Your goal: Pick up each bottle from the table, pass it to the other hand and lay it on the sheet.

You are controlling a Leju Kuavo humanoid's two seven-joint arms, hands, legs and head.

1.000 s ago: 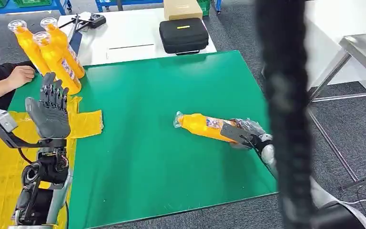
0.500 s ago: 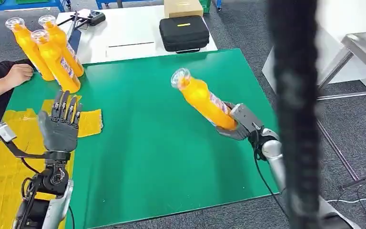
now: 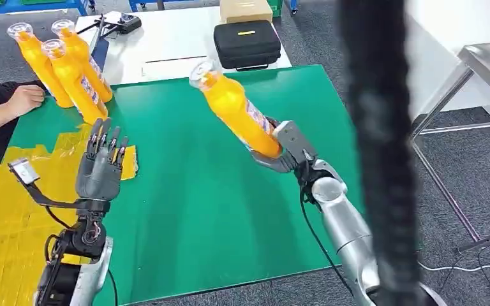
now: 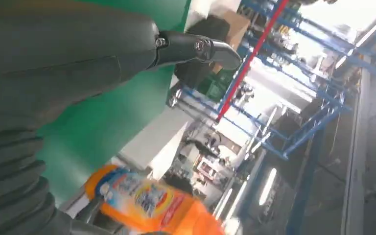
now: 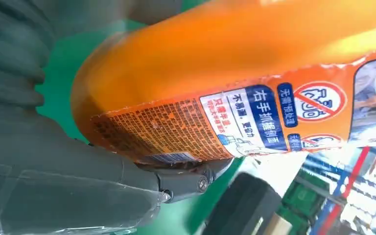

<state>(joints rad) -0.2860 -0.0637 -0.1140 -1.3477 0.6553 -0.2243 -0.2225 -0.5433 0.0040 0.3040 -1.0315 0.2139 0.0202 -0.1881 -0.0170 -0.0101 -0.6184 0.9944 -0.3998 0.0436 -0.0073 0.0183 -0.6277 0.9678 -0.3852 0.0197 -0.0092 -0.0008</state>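
Right hand (image 3: 282, 154) grips orange bottle (image 3: 235, 108) at base, bottle lifted off green table (image 3: 191, 210), cap tilted toward 11 o'clock. Left hand (image 3: 100, 167) empty, fingers spread, upright. Step: handover. Next move calls for hands converging, then placement on yellow sheet (image 3: 0, 223) at 9 o'clock.

Bottle (image 3: 239, 111) base hidden in right hand (image 3: 284, 153); person (image 3: 0, 111) cut off at edge.

Orange bottle (image 3: 239, 111), green table (image 3: 191, 191), yellow sheet (image 3: 13, 217), black case (image 3: 245, 44)

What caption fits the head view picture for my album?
Right hand lifts an orange bottle over the green table toward the open left hand.
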